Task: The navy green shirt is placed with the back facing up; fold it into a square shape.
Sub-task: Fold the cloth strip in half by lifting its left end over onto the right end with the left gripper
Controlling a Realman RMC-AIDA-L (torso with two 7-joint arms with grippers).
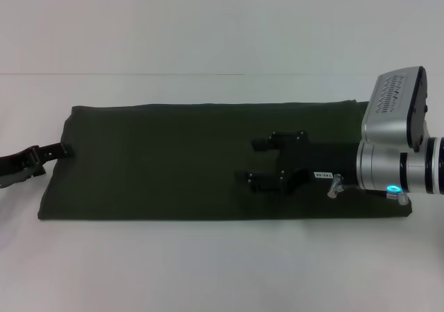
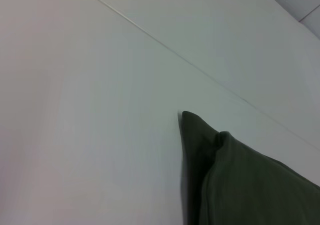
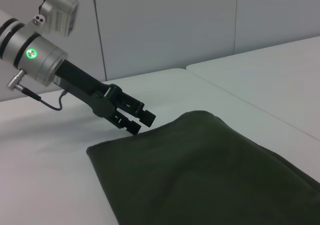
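White surface [image 1: 208, 270] carries the navy green shirt [image 1: 173, 163], already a long band, likely awaiting the crosswise fold into a square. The left claw [image 1: 59, 150] sits at its left short edge, grip state unclear; the right claw [image 1: 258, 161] hovers released over its right half.

- The shirt [image 1: 173, 159] lies flat across the table [image 1: 208, 35].
- The left gripper [image 1: 55, 150] sits at its left edge.
- The right gripper [image 1: 255, 162] is over its right half.
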